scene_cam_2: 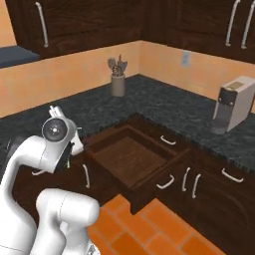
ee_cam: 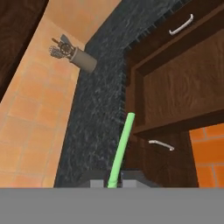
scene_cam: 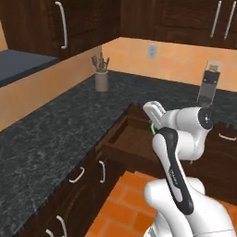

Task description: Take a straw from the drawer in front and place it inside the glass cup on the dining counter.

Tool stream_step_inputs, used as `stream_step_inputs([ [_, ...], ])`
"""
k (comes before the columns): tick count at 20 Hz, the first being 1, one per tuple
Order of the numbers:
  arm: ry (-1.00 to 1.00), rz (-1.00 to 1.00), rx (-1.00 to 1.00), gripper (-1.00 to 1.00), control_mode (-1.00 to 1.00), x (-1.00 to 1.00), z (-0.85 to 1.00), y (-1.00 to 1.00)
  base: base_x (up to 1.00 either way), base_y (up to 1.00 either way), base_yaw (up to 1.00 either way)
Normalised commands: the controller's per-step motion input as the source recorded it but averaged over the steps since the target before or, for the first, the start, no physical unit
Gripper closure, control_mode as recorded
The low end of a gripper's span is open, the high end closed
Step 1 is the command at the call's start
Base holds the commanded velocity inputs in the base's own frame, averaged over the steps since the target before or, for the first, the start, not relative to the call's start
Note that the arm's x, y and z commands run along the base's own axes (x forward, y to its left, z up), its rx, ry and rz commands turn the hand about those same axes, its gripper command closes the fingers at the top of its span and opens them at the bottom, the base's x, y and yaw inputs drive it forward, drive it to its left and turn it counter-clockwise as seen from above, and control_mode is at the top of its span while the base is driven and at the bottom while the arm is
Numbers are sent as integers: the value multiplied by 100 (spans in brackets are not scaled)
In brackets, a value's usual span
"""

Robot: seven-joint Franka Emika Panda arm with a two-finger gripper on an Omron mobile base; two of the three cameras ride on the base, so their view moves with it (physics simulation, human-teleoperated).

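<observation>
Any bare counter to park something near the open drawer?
Free: black speckled granite counter between the grey utensil holder and the white coffee machine; also its long left run. The open dark-brown wooden drawer is bare inside. Crowded: drawer's left edge, where the arm stands.

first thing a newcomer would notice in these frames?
Probably the open drawer, pulled out from under the black granite counter in the corner, its wooden inside bare. Next, the light-green straw gripped in the tool, raised beside the drawer. A utensil holder stands back by the orange wall, a coffee machine to its right.
</observation>
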Motion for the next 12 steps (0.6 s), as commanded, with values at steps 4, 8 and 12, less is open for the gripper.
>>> stream_step_inputs([
  [4,0,0,0,100,100,0,0,0,-45,-5,-61],
  [8,0,0,0,100,100,0,0,0,-17,-4,-71],
  [12,0,0,0,100,100,0,0,0,-7,-4,-74],
])
